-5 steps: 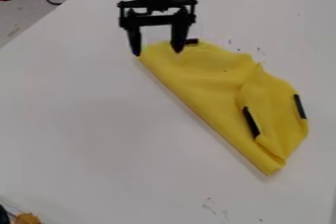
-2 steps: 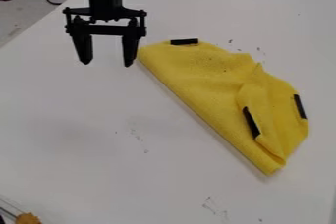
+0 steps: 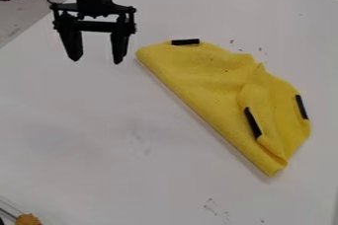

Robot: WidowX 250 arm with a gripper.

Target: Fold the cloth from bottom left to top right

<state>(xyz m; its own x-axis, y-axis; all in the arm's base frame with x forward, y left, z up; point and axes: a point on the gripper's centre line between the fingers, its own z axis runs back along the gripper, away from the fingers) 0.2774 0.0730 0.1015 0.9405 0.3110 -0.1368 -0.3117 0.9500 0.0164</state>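
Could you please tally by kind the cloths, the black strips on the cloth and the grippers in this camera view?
Yellow cloth: 1
Black strips: 3
Black gripper: 1
Total: 5

A yellow fabric cloth with black strips at its edges (image 3: 198, 81) lies folded diagonally on the white table (image 3: 99, 135), its straight fold facing lower left, its right side rumpled.

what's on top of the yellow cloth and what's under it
Three black strips show on the yellow cloth: one at its top edge, two toward its right end. Anything under it is covered; I can't tell.
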